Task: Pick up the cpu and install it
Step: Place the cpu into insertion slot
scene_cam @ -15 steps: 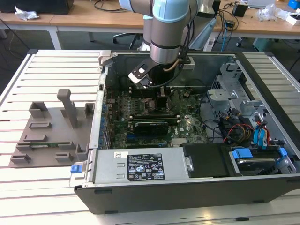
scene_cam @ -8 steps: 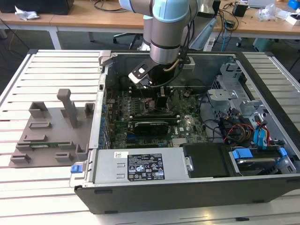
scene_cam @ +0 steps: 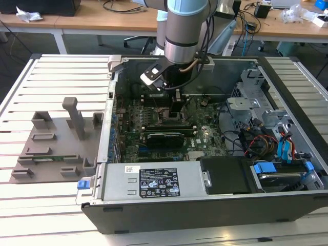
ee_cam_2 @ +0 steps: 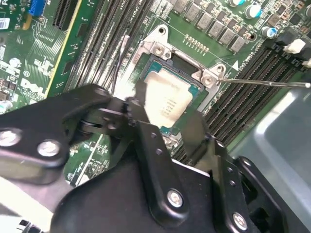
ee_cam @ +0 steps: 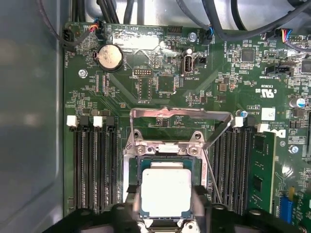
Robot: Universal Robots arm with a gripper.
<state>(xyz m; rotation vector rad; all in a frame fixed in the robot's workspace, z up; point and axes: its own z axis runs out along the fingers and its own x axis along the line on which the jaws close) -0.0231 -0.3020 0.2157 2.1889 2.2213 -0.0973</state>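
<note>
The gripper (ee_cam: pixel 166 195) is over the cpu (ee_cam: pixel 165 191) with its fingers (ee_cam: pixel 133 201) apart, not yet closed on two opposite edges, and the cpu lies in the open socket (ee_cam: pixel 167 159).

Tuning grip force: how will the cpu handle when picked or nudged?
Likely rigid: the cpu is a flat, metal-topped square, its edges straight. Probably light, being so thin. Its smooth lid and narrow edges suggest it could slip or tilt; it shouldn't roll.
</note>
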